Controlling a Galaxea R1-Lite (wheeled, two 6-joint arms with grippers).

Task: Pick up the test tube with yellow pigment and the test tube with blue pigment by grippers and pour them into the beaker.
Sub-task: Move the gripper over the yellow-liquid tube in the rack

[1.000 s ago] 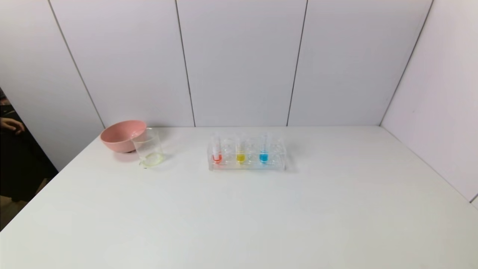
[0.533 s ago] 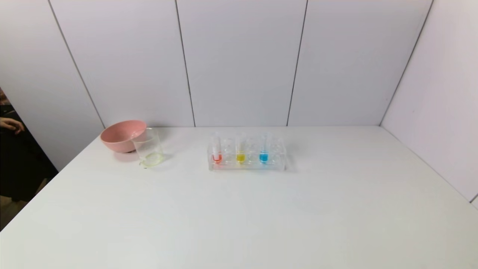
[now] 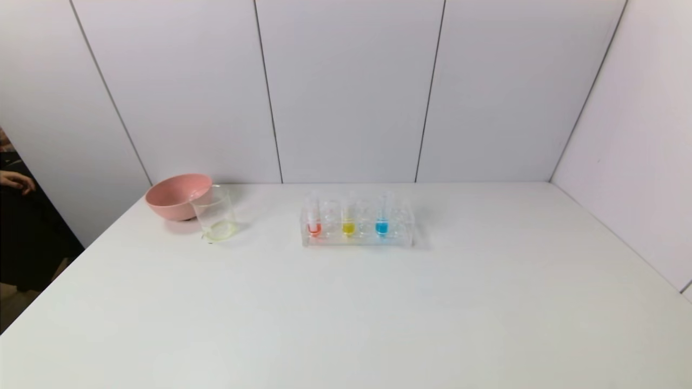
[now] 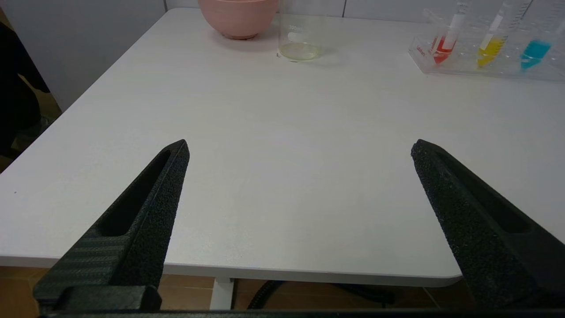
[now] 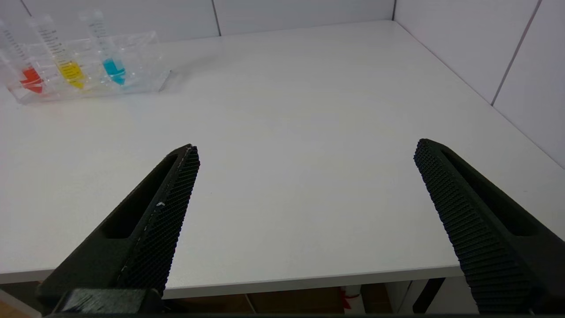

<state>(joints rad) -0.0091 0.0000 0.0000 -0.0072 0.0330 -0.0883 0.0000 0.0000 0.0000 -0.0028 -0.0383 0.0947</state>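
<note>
We hold both the left gripper (image 4: 300, 148) and right gripper (image 5: 306, 148) with fingers wide at the surface's (image 3: 346, 313) near edge, yellow tube (image 3: 348, 219) and blue tube (image 3: 382, 218) racked toward the far edge.

A white table (image 3: 346, 313) fills the lower half of the frame, its top matte and evenly lit. Behind it and along the right side stand pale grey wall panels (image 3: 346, 92) split by thin dark seams. At the far left edge a dark gap shows brownish floor (image 3: 13, 302).
</note>
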